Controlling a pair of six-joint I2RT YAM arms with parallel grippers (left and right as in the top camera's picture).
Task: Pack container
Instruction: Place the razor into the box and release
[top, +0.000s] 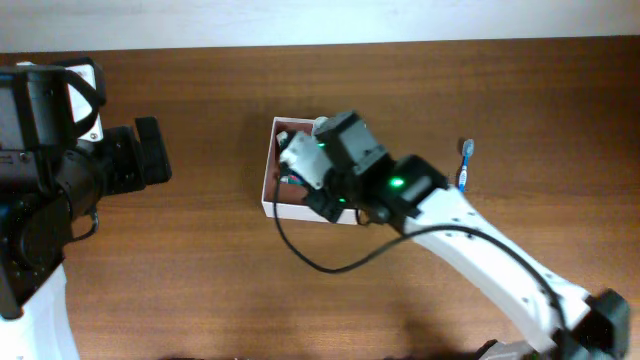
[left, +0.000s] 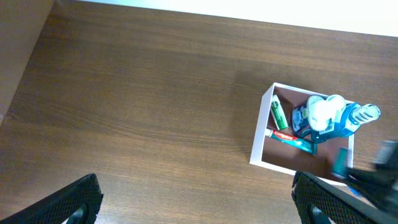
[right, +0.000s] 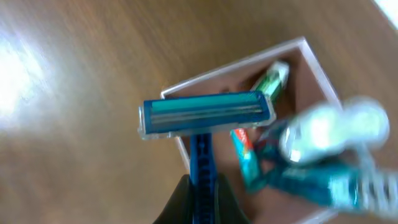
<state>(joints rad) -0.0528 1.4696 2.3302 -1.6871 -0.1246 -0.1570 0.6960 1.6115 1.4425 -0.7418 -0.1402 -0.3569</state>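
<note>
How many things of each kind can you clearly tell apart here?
Container: 1
Razor, in the right gripper: 1
Colgate toothpaste: 1
Green tube: 1
Blue bottle: 1
Blue-handled item on the table, too small to name: 1
Total: 6; blurred white shapes in the container not counted.

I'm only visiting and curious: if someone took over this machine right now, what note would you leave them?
Left gripper: open, empty, over bare table, away from the container.
Right gripper: shut on a blue razor, held above the container's edge.
Done: green tube, toothpaste and blue bottle are inside.
Left: put the razor in; then probably the blue item, seemingly a toothbrush, lying on the table beside the container.
</note>
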